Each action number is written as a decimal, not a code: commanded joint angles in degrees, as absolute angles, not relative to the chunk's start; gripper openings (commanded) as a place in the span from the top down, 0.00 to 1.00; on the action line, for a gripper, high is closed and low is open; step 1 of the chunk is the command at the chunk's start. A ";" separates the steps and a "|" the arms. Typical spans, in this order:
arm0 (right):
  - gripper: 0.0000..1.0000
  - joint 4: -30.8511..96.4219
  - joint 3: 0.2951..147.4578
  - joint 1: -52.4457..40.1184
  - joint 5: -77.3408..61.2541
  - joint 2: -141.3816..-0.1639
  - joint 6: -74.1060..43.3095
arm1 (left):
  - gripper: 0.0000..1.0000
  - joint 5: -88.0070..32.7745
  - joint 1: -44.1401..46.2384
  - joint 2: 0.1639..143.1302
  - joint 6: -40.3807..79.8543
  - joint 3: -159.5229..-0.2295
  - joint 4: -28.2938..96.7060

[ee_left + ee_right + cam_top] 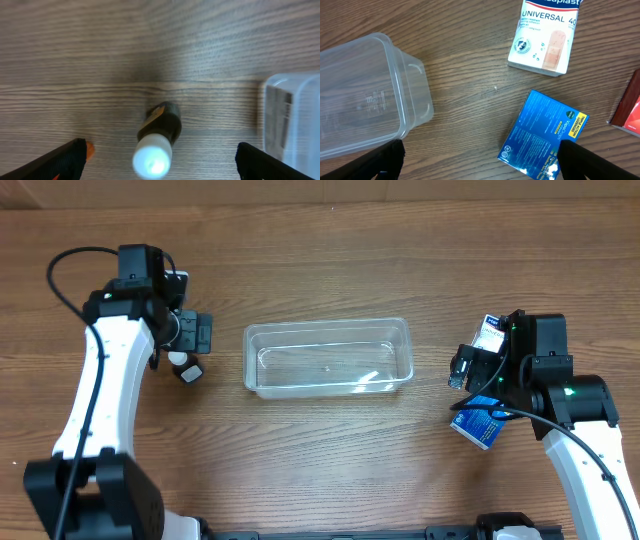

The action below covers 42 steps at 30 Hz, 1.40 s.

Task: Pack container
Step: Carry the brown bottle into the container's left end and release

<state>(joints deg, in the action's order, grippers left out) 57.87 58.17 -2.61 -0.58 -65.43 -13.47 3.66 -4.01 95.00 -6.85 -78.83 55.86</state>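
Note:
The clear plastic container stands in the middle of the table with nothing inside; it also shows at the right edge of the left wrist view and in the right wrist view. My left gripper is open above a small dark bottle with a white cap, which lies between the spread fingers in the left wrist view. My right gripper is open and empty, hovering between the container and a blue lozenge box.
A white plaster box lies beyond the blue box, right of the container. A red item shows at the right edge of the right wrist view. An orange speck sits by the left finger.

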 commanded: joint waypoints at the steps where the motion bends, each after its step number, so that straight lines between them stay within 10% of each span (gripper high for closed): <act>1: 0.00 57.54 60.07 -2.48 0.16 -65.30 -13.76 | 0.05 2.92 -4.16 99.00 -7.22 -80.07 56.47; 29: 0.00 57.63 60.07 -2.48 0.14 -68.07 -13.76 | 0.53 6.42 -4.16 104.25 -7.25 -79.99 62.35; 42: 0.00 57.63 60.07 -2.50 0.14 -68.07 -13.76 | 0.96 6.24 -4.03 104.25 -2.87 -80.47 62.35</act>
<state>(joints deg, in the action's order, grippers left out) 57.87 58.19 -2.61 -0.40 -68.27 -13.47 5.85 -4.01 103.70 -6.74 -79.09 62.46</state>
